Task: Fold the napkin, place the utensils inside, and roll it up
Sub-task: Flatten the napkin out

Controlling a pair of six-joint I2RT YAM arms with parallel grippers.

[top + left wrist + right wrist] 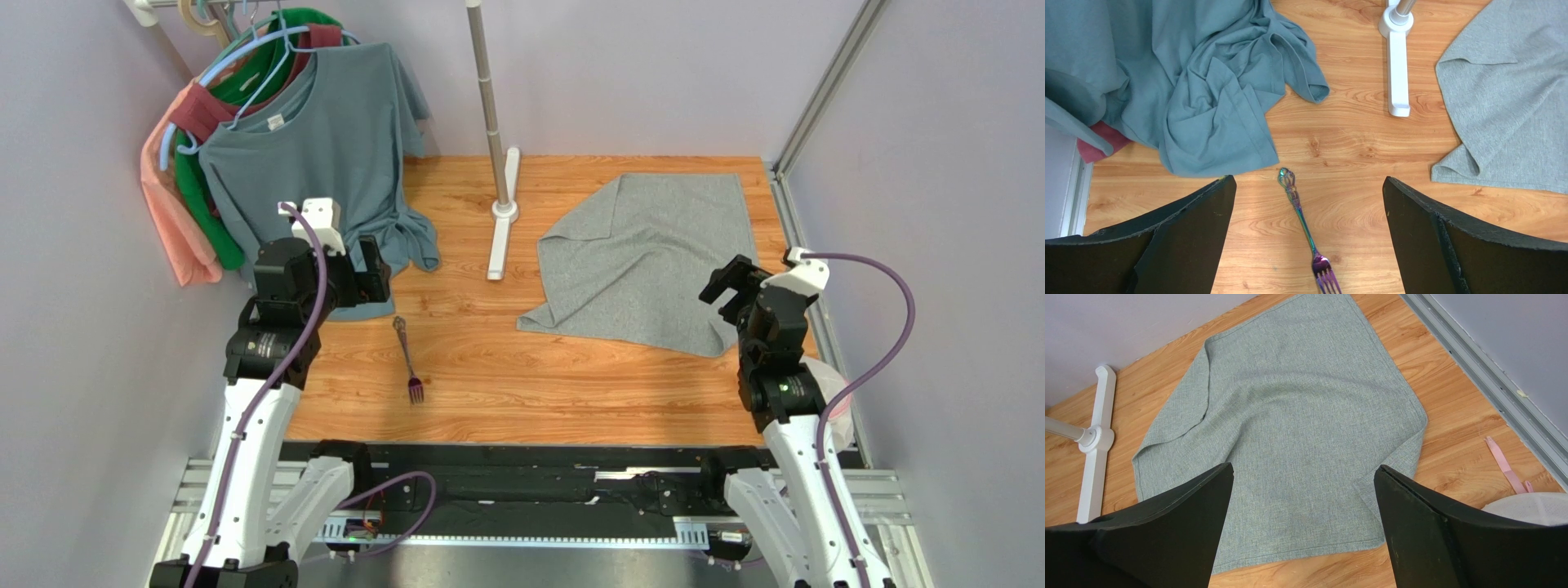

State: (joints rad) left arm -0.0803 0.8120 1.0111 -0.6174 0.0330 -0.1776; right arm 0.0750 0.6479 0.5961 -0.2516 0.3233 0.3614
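Observation:
The grey napkin [650,260] lies spread on the wooden table at the right, its left edge folded over; it also shows in the right wrist view [1290,429] and the left wrist view [1511,104]. The slim iridescent fork [409,359] lies on bare wood left of centre, tines toward the near edge, also in the left wrist view [1306,229]. My left gripper [356,279] is open and empty, above the table just beyond the fork's handle [1308,184]. My right gripper [726,284] is open and empty above the napkin's near right edge [1303,471].
A blue-grey T-shirt [321,147] hangs with other clothes at the back left, its hem resting on the table [1211,92]. A white stand foot [503,214] with a metal pole sits between shirt and napkin. A pink strip [1506,468] lies by the right rail.

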